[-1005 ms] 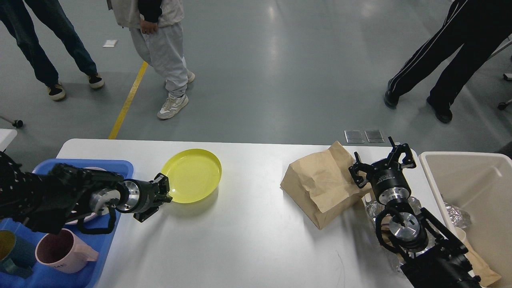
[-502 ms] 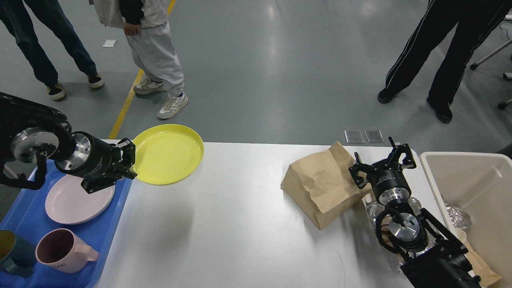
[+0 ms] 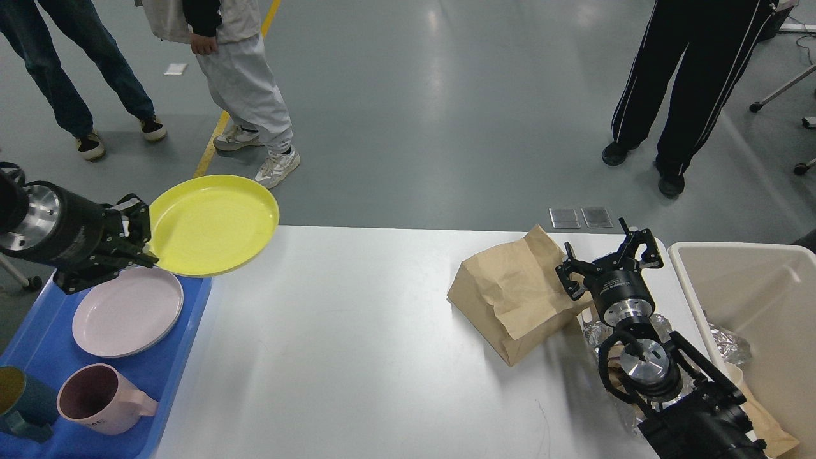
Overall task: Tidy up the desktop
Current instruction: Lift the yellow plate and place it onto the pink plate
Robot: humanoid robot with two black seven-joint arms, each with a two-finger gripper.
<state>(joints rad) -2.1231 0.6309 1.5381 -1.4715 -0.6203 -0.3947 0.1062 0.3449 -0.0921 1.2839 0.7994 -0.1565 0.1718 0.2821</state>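
Note:
The desktop (image 3: 382, 357) is a wide white tabletop. My left gripper (image 3: 141, 239) is shut on the rim of a yellow plate (image 3: 213, 223) and holds it in the air over the table's far left corner and the blue tray (image 3: 185, 319). A pale pink plate (image 3: 127, 310) lies in the tray just below it. My right gripper (image 3: 611, 255) is open and empty, right beside a crumpled brown paper bag (image 3: 513, 293) lying on the desktop.
The tray also holds a pink mug (image 3: 95, 398) and a teal cup (image 3: 19, 401). A beige bin (image 3: 758, 306) with foil scraps stands at the right. Crumpled foil (image 3: 596, 331) lies by my right arm. People stand beyond the table.
My left gripper lifted the yellow plate off the desktop and carried it left and up, over the blue tray. The right arm has not moved.

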